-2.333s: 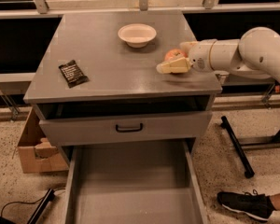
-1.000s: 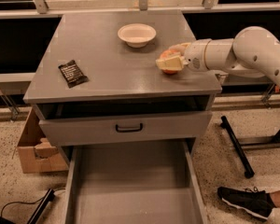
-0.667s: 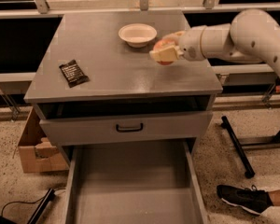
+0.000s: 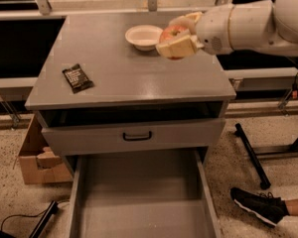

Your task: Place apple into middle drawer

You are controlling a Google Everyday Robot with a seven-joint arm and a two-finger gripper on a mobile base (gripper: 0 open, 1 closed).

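Note:
The red-orange apple (image 4: pixel 170 33) sits between the cream fingers (image 4: pixel 177 47) of my gripper (image 4: pixel 175 35), which is shut on it and holds it above the cabinet top, just right of the white bowl (image 4: pixel 142 36). My white arm reaches in from the right. The middle drawer (image 4: pixel 139 202) is pulled out wide at the bottom of the view, with a bare grey floor and nothing in it. It lies well below and in front of the apple.
A drawer with a grey front panel and black handle (image 4: pixel 137 136) stands slightly open above the wide drawer. A black packet (image 4: pixel 77 78) lies on the cabinet top at left. A cardboard box (image 4: pixel 36 163) is at the floor left. A person's black shoe (image 4: pixel 260 205) and black stand legs (image 4: pixel 250 155) are at right.
The gripper has lifted the apple off the cabinet top and carried it left and up, from the right edge to beside the bowl.

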